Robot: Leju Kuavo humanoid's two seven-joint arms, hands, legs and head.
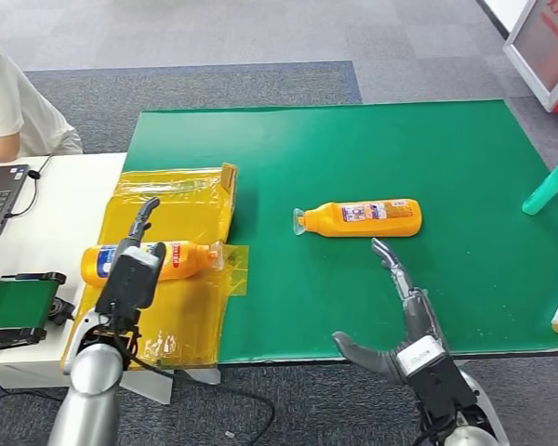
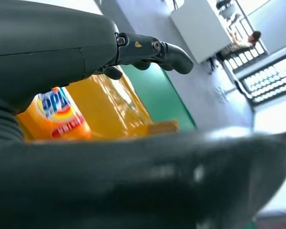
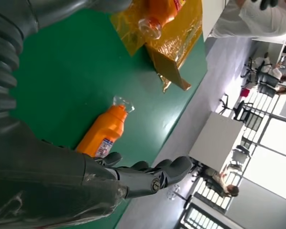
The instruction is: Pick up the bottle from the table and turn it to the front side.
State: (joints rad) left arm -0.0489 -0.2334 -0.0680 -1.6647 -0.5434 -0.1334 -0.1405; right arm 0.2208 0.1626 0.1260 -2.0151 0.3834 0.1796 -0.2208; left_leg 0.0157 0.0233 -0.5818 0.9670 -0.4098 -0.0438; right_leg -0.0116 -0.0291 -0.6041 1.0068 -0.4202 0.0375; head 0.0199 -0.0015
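I judge the task barely begun: the orange bottle (image 1: 360, 218) lies on its side mid green mat (image 1: 403, 139), unlifted, just beyond my right hand (image 1: 403, 307), whose fingers are spread and holding nothing. My left hand (image 1: 132, 269) hovers, fingers apart, over a second orange bottle (image 1: 185, 258) on the yellow sheet (image 1: 185, 316). Grasping, lifting and turning all remain.

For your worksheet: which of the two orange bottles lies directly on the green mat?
The orange bottle near the right hand; the other bottle rests on yellow plastic wrapping.
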